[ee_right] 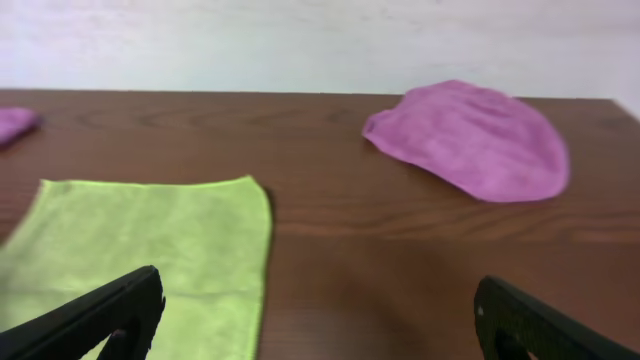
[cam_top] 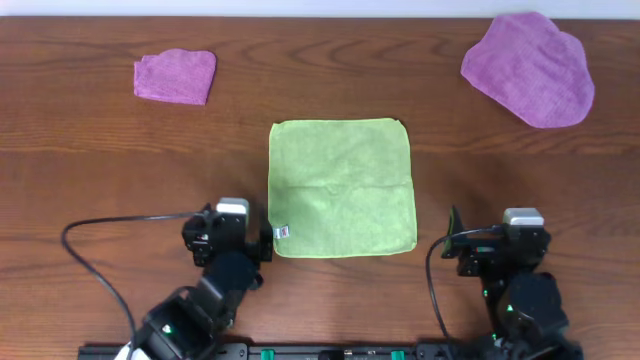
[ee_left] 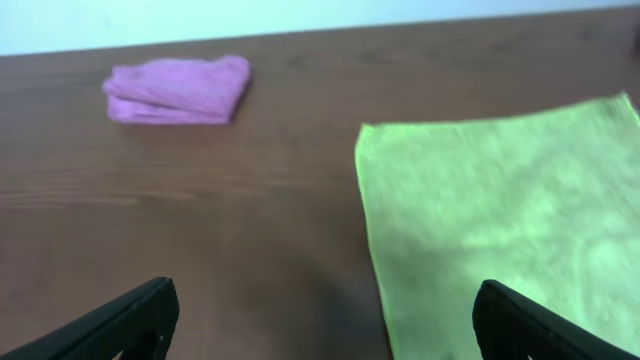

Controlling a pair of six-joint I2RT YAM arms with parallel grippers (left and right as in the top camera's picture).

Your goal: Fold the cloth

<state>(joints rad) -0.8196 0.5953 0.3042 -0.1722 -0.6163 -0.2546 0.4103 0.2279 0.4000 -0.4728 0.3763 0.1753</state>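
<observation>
Lime-green square microfibre cloth (cam_top: 342,187) lies flat on the wooden tabletop (cam_top: 100,150), left hand (ee_left: 325,320) and right hand (ee_right: 315,320) wide open, empty.

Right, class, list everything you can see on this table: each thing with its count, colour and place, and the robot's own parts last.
green cloth: one, lime green, spread flat at the middle of the table.
tag: one, white, at the green cloth's near-left corner.
small purple cloth: one, purple, folded, far left.
large purple cloth: one, purple, lying loose, far right.
table: one, dark brown wood, under everything.
cables: two, black, one looping beside each arm.
left gripper: one, black, open and empty, by the green cloth's near-left corner.
right gripper: one, black, open and empty, by its near-right corner.
</observation>
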